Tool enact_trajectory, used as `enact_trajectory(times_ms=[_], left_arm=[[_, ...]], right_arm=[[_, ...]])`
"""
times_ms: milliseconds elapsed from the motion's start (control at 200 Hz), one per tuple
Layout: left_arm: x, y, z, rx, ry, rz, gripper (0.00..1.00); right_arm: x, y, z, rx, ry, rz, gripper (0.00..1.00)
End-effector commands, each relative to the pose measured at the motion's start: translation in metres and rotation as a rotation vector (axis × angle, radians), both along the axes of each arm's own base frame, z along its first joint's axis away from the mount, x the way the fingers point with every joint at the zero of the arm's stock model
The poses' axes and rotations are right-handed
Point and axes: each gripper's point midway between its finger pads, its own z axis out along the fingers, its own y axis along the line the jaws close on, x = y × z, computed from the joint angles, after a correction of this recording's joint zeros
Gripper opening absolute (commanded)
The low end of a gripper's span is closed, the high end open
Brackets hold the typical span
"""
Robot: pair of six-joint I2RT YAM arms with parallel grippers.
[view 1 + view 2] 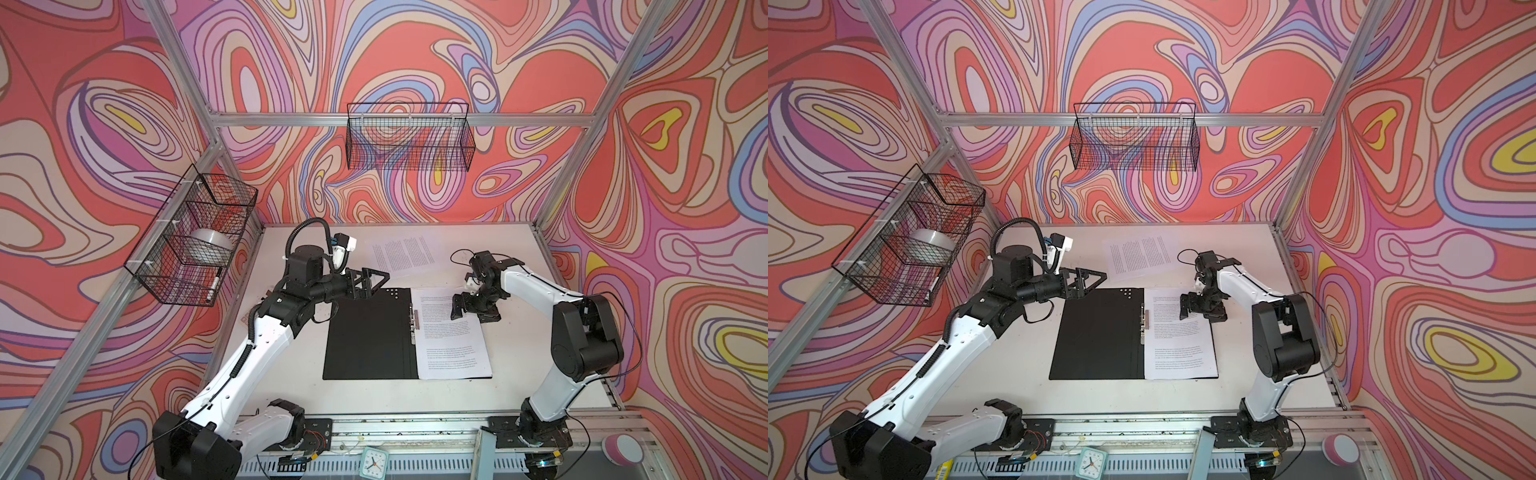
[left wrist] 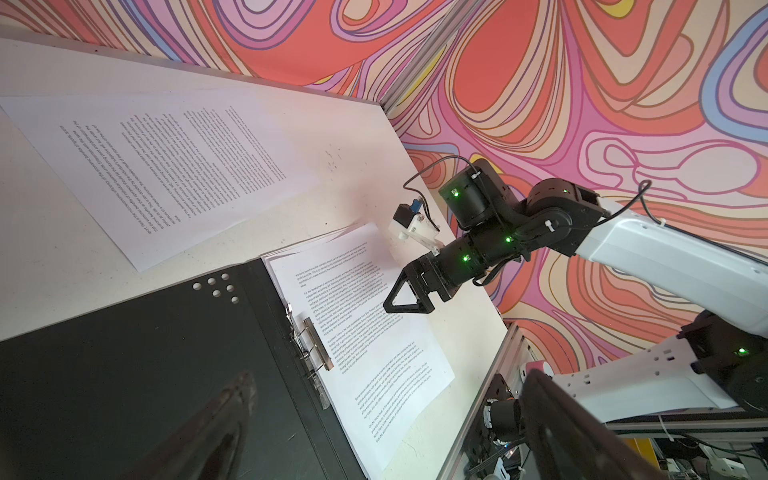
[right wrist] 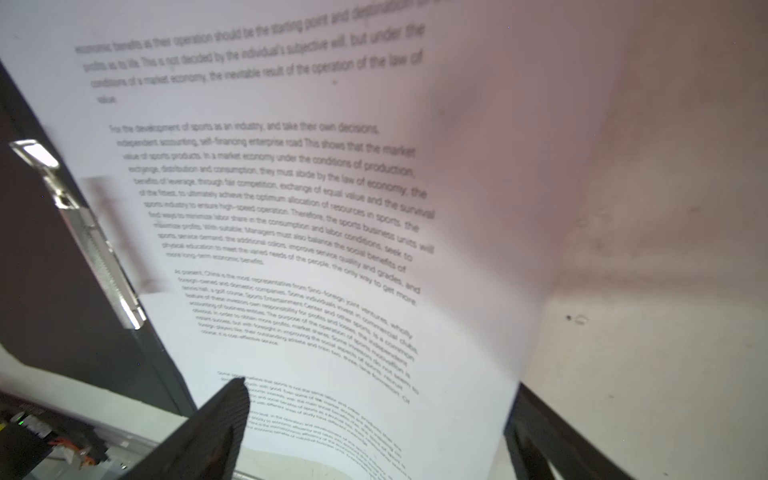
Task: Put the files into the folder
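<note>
Two robot hands, both open and empty: the left hand (image 1: 376, 284) hovers at the 10 o'clock corner of the one folder (image 1: 365, 336), which lies open, black inside, mid-counter (image 1: 291, 374). One loose file (image 1: 405, 253) lies flat at 12 o'clock outside it. A stack of files (image 1: 453, 345), too thin to count, covers its 3 o'clock half beneath the right hand (image 1: 473, 311). Pinching the flat sheet may crease it or nudge the stack askew.

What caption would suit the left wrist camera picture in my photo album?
Right hand open over printed sheets in the open black folder; another sheet lies loose on the table.
</note>
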Motion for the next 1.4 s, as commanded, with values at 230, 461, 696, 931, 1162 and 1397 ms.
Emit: enact_trajectory(times_ms=[230, 461, 696, 931, 1162, 1397], left_arm=[[0.006, 0.004, -0.006, 0.036, -0.001, 0.032, 1.00], [0.017, 0.030, -0.013, 0.148, -0.013, 0.176, 1.00], [0.046, 0.043, -0.048, 0.224, 0.105, 0.273, 1.00], [0.104, 0.010, -0.097, 0.228, 0.315, 0.209, 1.00], [0.162, -0.022, -0.152, 0.213, 0.459, 0.164, 1.00], [0.199, -0.039, -0.185, 0.212, 0.490, 0.134, 1.00]], right_arm=[[0.049, -0.072, 0.091, -0.266, -0.473, -0.267, 0.98], [0.072, -0.086, 0.123, -0.125, -0.627, -0.387, 0.98], [0.118, -0.045, 0.101, 0.061, -0.525, -0.349, 0.98], [0.166, -0.028, 0.041, 0.109, -0.449, -0.390, 0.98], [0.215, 0.005, 0.021, 0.253, -0.463, -0.283, 0.98], [0.241, 0.018, -0.004, 0.311, -0.452, -0.270, 0.97]])
